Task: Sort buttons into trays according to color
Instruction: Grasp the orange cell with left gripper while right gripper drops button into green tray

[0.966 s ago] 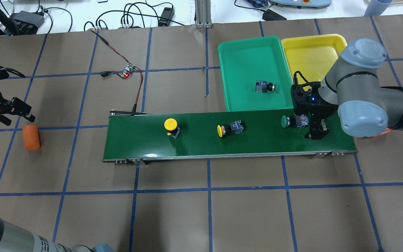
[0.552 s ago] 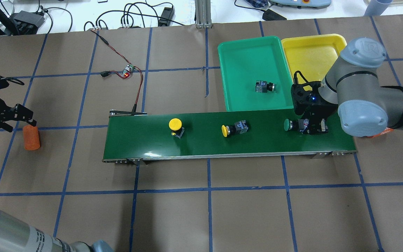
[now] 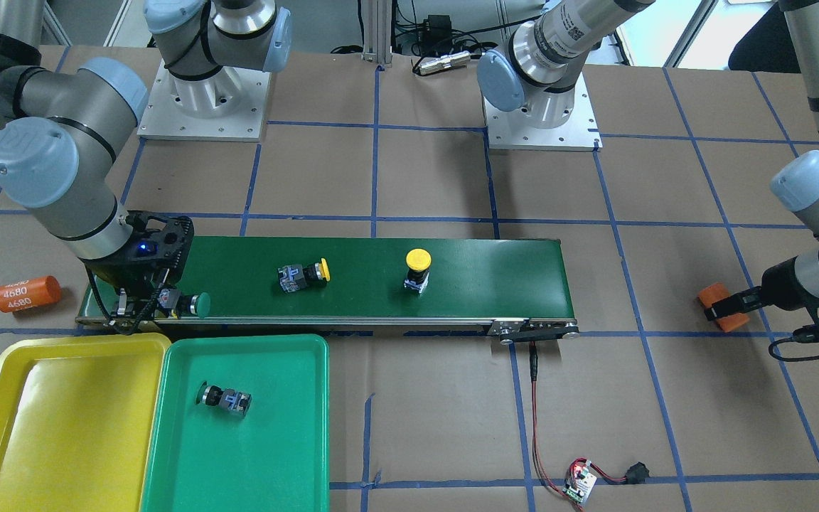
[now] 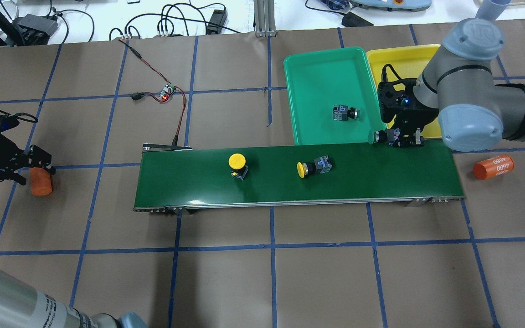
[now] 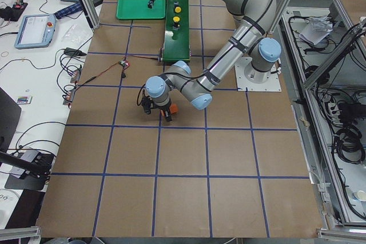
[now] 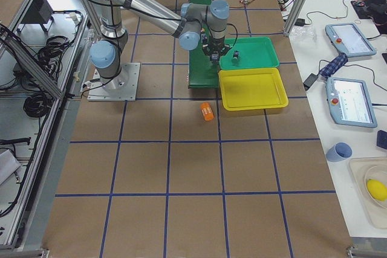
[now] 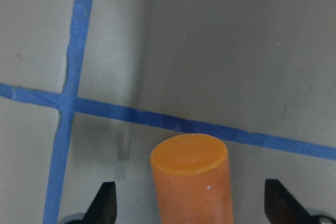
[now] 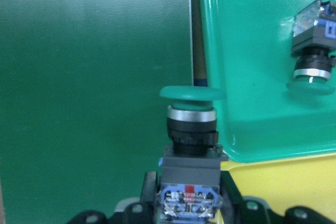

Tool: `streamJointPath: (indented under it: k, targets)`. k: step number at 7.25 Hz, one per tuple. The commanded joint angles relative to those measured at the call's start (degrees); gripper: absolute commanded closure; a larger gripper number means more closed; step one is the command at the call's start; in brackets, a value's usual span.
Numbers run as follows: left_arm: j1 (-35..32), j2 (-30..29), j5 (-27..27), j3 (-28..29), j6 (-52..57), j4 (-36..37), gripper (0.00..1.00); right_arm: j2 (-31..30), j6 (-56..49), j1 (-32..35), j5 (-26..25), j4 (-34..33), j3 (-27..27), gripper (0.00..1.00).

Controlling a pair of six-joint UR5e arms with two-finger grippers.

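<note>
My right gripper [image 4: 401, 138] is shut on a green button [image 4: 373, 136] and holds it lying sideways over the far belt edge, by the green tray [image 4: 321, 73]; the right wrist view shows its cap [image 8: 192, 94] at the tray's corner. A second green button [image 4: 345, 112] lies in the green tray. The yellow tray [image 4: 399, 61] beside it holds nothing. One yellow button [image 4: 237, 164] stands upright on the belt, another [image 4: 312, 167] lies on its side. My left gripper [image 4: 34, 172] is open, its fingers on either side of an orange cylinder [image 7: 191, 182].
The dark-green conveyor belt [image 4: 381, 177] runs across the table's middle. A second orange cylinder [image 4: 494, 166] lies off the belt's right end. A small circuit board [image 4: 167, 93] with a red wire lies behind the belt's left end.
My right gripper shut on the green button and carried it off the belt toward the green tray. The yellow buttons rode right on the belt. My left gripper came down around the orange cylinder.
</note>
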Motion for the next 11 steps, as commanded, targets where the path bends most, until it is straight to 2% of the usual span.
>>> streamJointPath:
  k: [1,2,3,4,5,7,9,10,11]
  targets:
    - [-0.2,-0.3,-0.6,-0.3,-1.1,0.2,1.00,8.1,2.3,4.1,0.5,-0.3,-6.9,0.89]
    - [-0.4,-0.3,-0.6,-0.3,-1.6,0.2,1.00,11.0,3.6,6.9,-0.4,-2.2,-8.8,0.89]
    - [-0.9,1.9,-0.4,-0.4,-6.5,-1.1,1.00,11.8,3.4,7.0,-0.5,-2.6,-8.9,0.87]
    - [-2.3,4.1,-0.7,-0.4,-14.9,-4.5,1.00,11.9,3.2,7.0,-0.4,-2.8,-8.9,0.60]
    - [-5.6,6.9,-0.6,-0.5,-23.5,-6.1,1.00,11.8,3.1,6.9,-0.6,-2.5,-9.1,0.01]
    - [-11.8,11.6,-1.2,-0.6,-35.2,-11.5,1.00,10.5,1.5,3.5,-0.1,-1.3,-9.7,0.00]
    - [-20.1,14.5,-2.1,-0.6,-55.8,-19.2,1.00,4.4,-0.8,-0.6,-0.5,5.6,-8.8,0.00]
    - [-24.3,15.3,-2.2,-0.7,-62.3,-19.5,1.00,0.7,-4.9,-3.3,-0.8,7.6,-5.8,0.00]
    - [-27.3,15.7,-2.4,-1.9,-64.9,-19.1,1.00,-3.5,-6.2,-5.4,-0.8,7.1,-0.2,0.00]
